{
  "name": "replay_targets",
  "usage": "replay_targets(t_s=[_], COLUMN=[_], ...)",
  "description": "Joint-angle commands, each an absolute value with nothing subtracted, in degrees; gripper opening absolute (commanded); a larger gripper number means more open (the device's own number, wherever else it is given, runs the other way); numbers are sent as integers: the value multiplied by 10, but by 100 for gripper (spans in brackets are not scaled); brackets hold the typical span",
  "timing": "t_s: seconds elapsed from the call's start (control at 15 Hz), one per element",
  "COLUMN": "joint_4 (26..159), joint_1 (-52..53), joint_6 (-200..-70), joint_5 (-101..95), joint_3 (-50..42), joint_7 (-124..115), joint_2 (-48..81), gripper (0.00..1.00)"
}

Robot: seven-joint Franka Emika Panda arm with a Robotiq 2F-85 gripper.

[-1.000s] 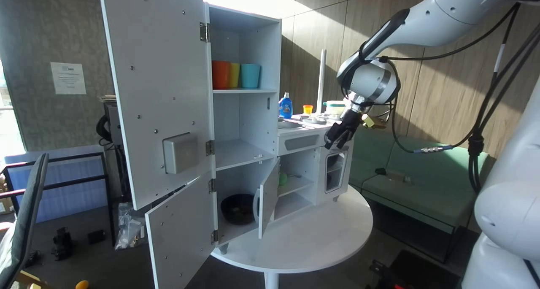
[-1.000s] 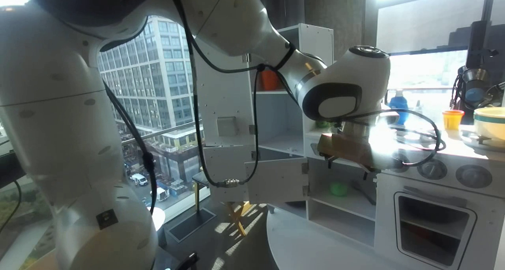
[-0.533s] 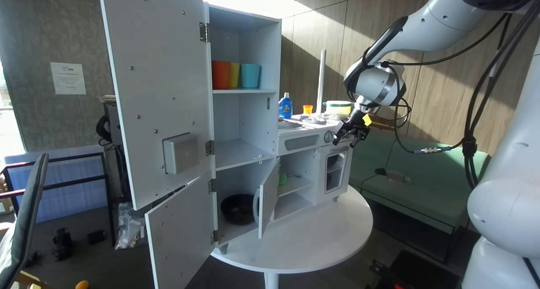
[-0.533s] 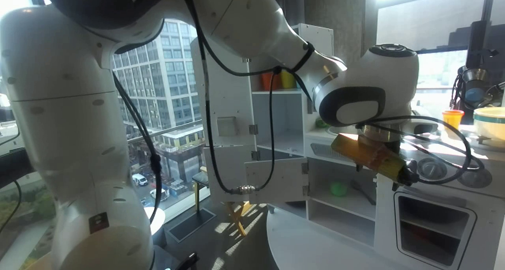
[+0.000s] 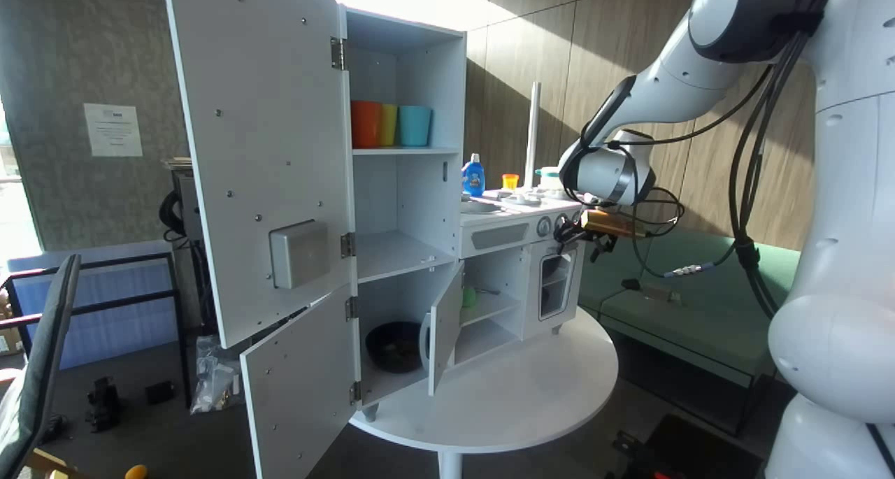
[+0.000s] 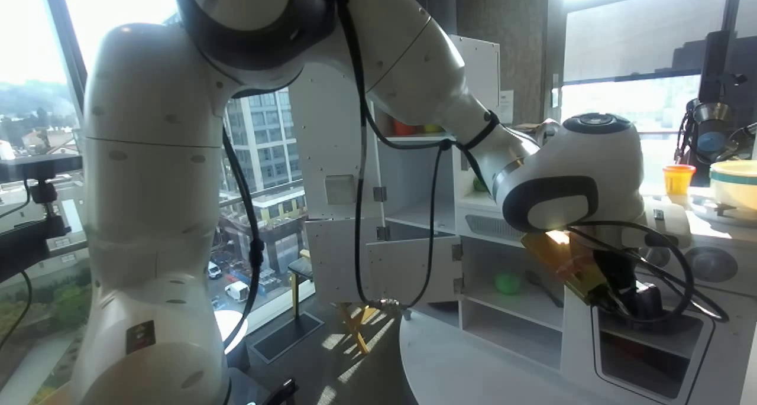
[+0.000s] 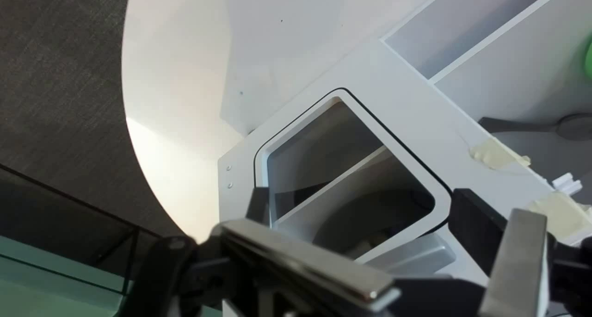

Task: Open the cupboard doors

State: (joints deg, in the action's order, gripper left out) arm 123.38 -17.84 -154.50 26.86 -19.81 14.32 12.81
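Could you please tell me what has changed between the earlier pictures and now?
The hand has moved down and sideways, away from the tall cupboard door and toward the oven door. Nothing was visibly taken hold of or let go. The tall cupboard door and both shorter cupboard doors stayed open; the oven door stayed shut.

Colourful cups (image 5: 389,125) stand above a dark bowl (image 5: 377,342).
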Motion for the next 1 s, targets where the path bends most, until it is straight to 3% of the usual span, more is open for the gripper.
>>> replay_targets(t_s=[0.0,0.53,0.93], joint_4=[1179,1125,1136], joint_1=[-196,-177,-175], joint_6=[-1543,-1557,-1545], joint_5=[239,182,166], joint_3=[-195,-215,-213], joint_7=[8,-249,-285], joint_2=[164,199,198], gripper=[100,100,100])
